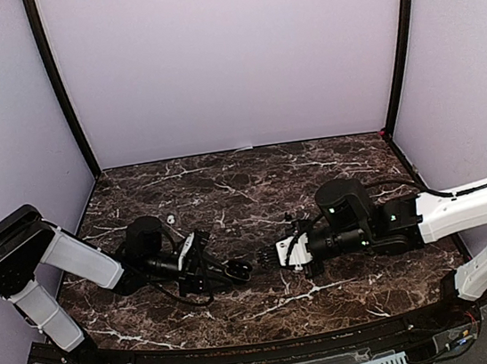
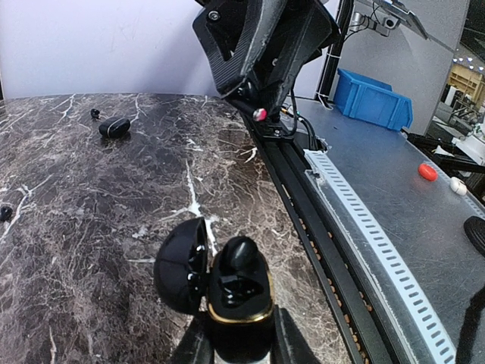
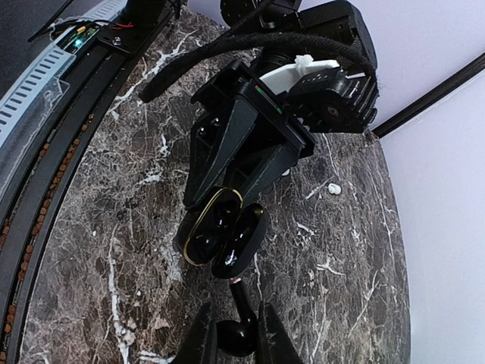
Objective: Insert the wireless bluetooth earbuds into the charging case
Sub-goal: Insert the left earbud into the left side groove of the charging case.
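My left gripper (image 2: 239,337) is shut on a black charging case (image 2: 241,303) with a gold rim. Its lid (image 2: 180,265) is swung open to the left. A black earbud (image 2: 241,254) stands up out of the case's far slot. My right gripper (image 3: 235,334) is shut on another black earbud (image 3: 236,337). Its stem (image 3: 242,299) points at the open case (image 3: 208,227) and ends just short of the lid. In the top view the left gripper (image 1: 233,271) and the right gripper (image 1: 282,255) face each other closely at the table's middle.
A closed black case (image 2: 114,127) lies far off on the marble, with a small black bud (image 2: 95,113) beside it and another black bud (image 2: 5,213) at the left edge. A white earbud (image 3: 333,187) lies behind the left arm. The table's front rail (image 2: 303,197) runs close by.
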